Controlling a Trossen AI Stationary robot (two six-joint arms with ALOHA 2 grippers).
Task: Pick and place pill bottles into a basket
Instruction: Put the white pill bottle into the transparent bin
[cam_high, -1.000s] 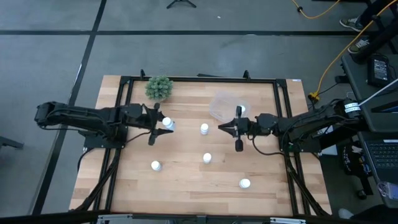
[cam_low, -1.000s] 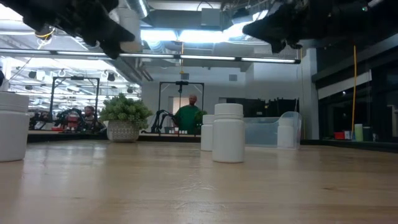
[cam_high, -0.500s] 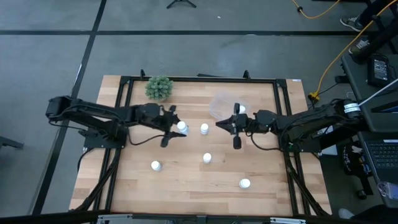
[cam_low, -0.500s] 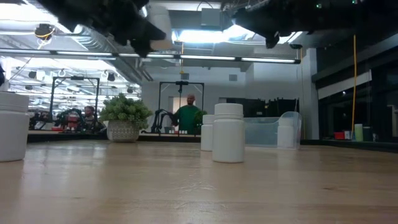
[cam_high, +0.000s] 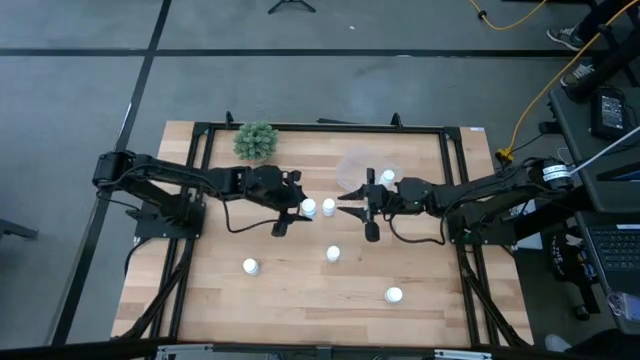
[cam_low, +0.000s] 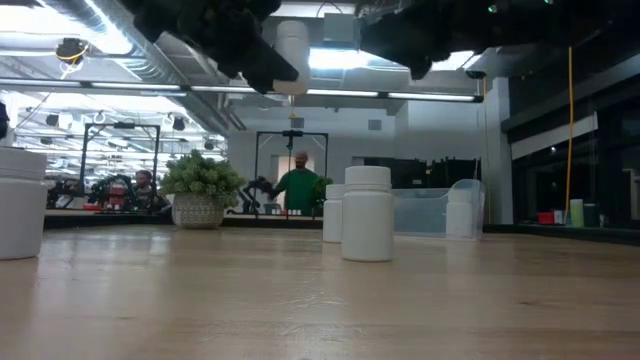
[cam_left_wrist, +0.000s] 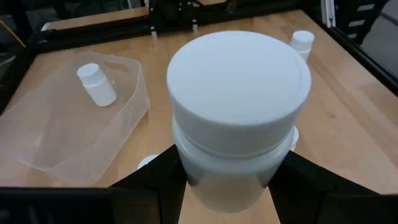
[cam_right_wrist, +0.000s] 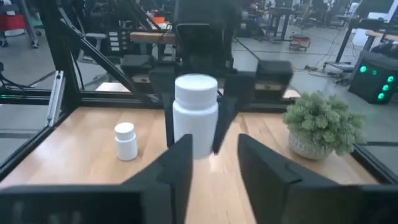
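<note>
A white pill bottle (cam_left_wrist: 239, 118) is held upright between the fingers of the left gripper (cam_high: 300, 208), raised above the middle of the wooden table (cam_high: 300, 290) and just beside a second bottle (cam_high: 328, 207) standing on the boards. Facing it, the right gripper (cam_high: 357, 205) is seen with its fingers (cam_right_wrist: 177, 168) parted and nothing between them; it hangs close to the near edge of the clear basket (cam_high: 352, 170). One bottle (cam_left_wrist: 97, 84) is already stood inside that basket, at the far right part of the table. Three more bottles are left on the table nearer the front: one at the left (cam_high: 250, 266), one near the centre (cam_high: 333, 254) and one toward the right (cam_high: 393, 295). A green plant (cam_high: 256, 141) is set at the far left corner. A person in green (cam_low: 298, 186) is visible in the room beyond.
</note>
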